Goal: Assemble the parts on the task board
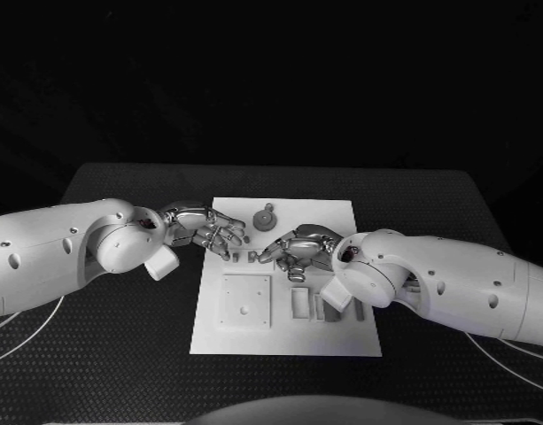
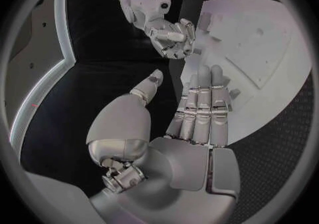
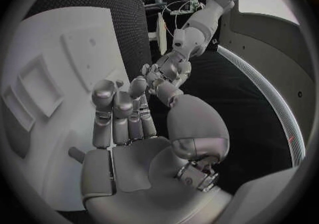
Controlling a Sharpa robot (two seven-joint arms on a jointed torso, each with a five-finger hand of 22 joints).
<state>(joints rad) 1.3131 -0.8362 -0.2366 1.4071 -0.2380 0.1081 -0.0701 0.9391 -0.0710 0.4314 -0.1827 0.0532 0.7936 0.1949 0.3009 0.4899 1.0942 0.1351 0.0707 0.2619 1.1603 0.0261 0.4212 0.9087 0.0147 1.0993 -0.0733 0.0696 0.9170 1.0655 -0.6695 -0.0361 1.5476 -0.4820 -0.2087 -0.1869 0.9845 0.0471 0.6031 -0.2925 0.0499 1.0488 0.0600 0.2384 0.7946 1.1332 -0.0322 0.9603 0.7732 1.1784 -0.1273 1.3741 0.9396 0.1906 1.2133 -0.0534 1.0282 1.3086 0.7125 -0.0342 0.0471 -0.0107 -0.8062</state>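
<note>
Both hands hover over the task board [image 1: 284,341]. Left hand [image 1: 207,227] has fingers straight, thumb apart, holding nothing. Right hand [image 1: 299,251] is curled, pinching a small part at its fingertips.

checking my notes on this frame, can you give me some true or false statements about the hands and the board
1. Both hands are over the task board. True: the left hand is at its left edge, the right hand near its middle.
2. The left hand grips a part. False: in the left wrist view its fingers lie straight with nothing in them.
3. A round part lies on the board's far half, between the two hands. True.
4. The right hand rests on the black table off the board. False: it is above the white board.
5. The square recessed plate is on the board's near left. True.
</note>
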